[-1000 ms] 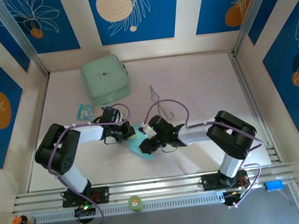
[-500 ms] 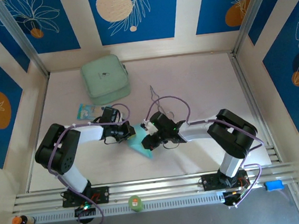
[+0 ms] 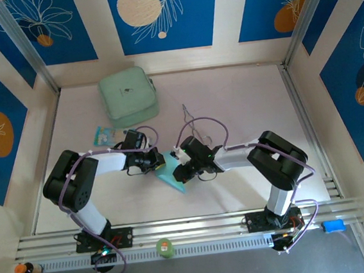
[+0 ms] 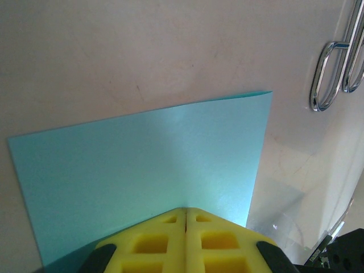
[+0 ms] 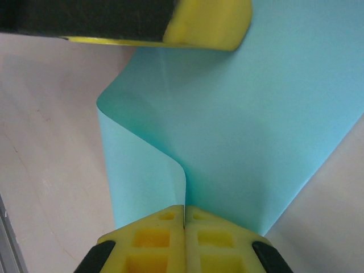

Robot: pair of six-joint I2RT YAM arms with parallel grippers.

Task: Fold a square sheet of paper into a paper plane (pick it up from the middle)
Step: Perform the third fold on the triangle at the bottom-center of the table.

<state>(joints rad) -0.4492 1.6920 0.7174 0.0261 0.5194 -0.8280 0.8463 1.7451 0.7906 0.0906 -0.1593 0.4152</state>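
Top external: square sheet of paper point(image 3: 173, 178) gripped by left jaws and right jaws.

Thing: thin cyan square sheet of paper point(image 3: 172, 177), plain, smooth, with a faint sheen and sharp corners.
Place: on the table's middle strip, a little left of centre, closer to the near edge than to the far wall.
Hold: pinched at two spots, by the left gripper point(image 3: 158, 164) on its far-left side and by the right gripper point(image 3: 181, 170) on its right side, each with its pads pressed together on the paper.
Outline from above: a narrow wedge, its pointed corner aimed near and right.
Surface, left wrist view: a broad flat face point(image 4: 148, 165) spreads away from the left gripper point(image 4: 186, 211), ending in a straight edge and a crisp right corner.
Surface, right wrist view: the paper point(image 5: 244, 125) rises from the right gripper point(image 5: 185, 209) in a soft S-shaped bend, with no sharp crease.
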